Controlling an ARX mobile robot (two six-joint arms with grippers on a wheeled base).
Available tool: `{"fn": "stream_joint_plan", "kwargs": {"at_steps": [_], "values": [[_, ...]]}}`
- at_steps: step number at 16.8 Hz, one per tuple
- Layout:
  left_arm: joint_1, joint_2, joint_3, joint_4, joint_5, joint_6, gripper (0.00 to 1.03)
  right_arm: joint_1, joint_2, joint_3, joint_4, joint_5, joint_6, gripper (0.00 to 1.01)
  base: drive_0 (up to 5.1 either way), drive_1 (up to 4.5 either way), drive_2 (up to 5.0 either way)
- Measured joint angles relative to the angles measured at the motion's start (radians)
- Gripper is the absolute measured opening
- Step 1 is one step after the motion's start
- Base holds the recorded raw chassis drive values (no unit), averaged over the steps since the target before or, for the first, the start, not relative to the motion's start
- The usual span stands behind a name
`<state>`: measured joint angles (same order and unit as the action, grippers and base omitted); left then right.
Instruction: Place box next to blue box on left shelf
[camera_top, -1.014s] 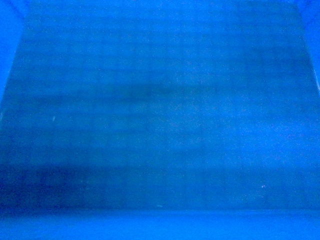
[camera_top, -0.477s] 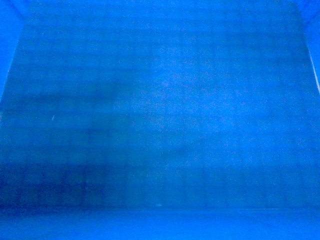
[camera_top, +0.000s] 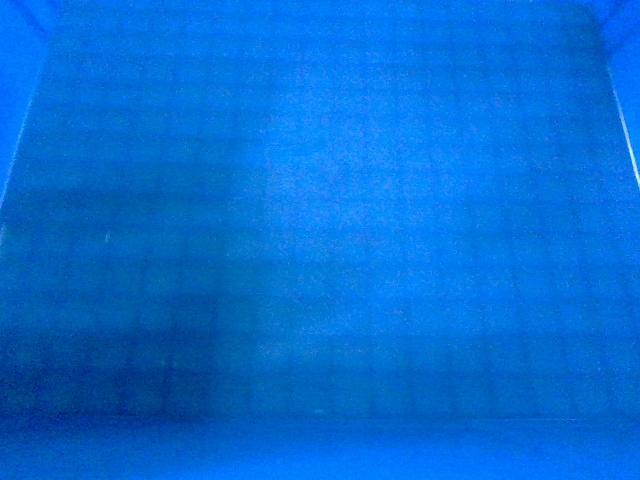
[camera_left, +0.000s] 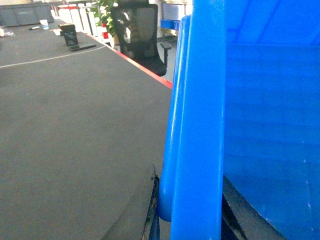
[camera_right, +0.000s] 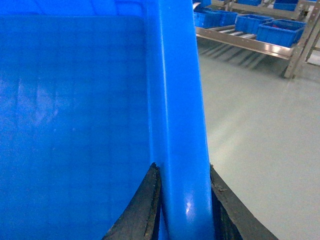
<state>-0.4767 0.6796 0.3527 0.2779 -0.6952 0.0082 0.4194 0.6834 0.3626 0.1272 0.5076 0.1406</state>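
The box (camera_top: 320, 240) fills the whole head view: I look straight at its grid-patterned floor, with slivers of its side walls at the upper corners. In the left wrist view my left gripper (camera_left: 190, 181) is shut on the box's rounded rim (camera_left: 200, 100), one dark finger on each side of the wall. My right gripper (camera_right: 182, 170) is shut on the opposite rim (camera_right: 175, 100) the same way. Both arms hold the box off the ground. Neither gripper shows in the head view.
A metal rack (camera_right: 250, 44) with several blue boxes (camera_right: 281, 31) stands far off over pale floor; I cannot tell whether it is the left shelf. On the left, a dark table top, its red edge and a black office chair (camera_left: 142, 32).
The box keeps its place in the head view. The dark shading on its floor has drawn back to the left and the middle looks brighter.
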Motion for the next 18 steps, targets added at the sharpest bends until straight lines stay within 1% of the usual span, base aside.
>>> {"fn": "stream_joint_plan", "kwargs": {"at_steps": [18], "values": [[0.000,0.000,0.000,0.000,0.000,0.000,0.20,0.000,0.000,0.000,0.000,0.000,0.000,0.18,-1.6,-1.58,-1.6]]}}
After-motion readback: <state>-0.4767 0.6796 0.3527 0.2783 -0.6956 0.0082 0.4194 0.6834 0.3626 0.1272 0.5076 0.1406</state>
